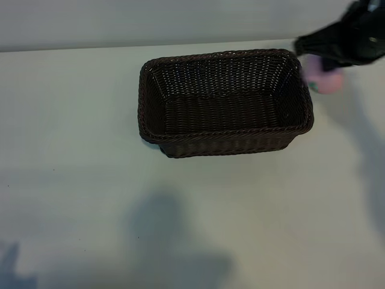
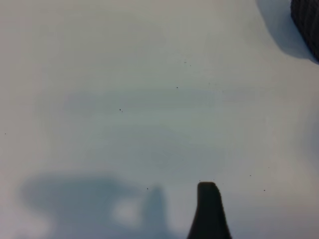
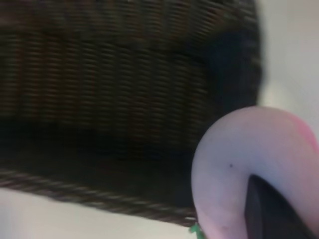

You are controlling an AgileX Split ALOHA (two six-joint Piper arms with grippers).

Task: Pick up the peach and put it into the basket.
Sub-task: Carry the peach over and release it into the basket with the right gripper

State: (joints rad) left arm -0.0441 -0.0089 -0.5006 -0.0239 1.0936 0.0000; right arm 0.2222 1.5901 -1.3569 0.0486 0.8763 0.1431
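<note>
Right gripper (image 1: 325,75) sits at the far right part of the pale worktop (image 1: 78,180), just off the right end of the basket, jaws clamped on the small round pale-pink toy peach (image 1: 328,81). In the right wrist view the peach (image 3: 249,169) fills the near corner with a dark fingertip (image 3: 269,209) pressed against it, a speck of green leaf mark at its lower edge. The large rectangular dark-brown woven wicker basket (image 1: 225,102) stands at the far centre of the worktop, nothing visible inside. Peach looks light, smooth-skinned and rigid or slightly yielding; a round body can roll out of a pinch, so the hold belongs across its widest middle. Basket walls flare outward, leaving a wide target. Left gripper (image 2: 209,209) is idle over bare worktop, jaws apart, holding nothing.
</note>
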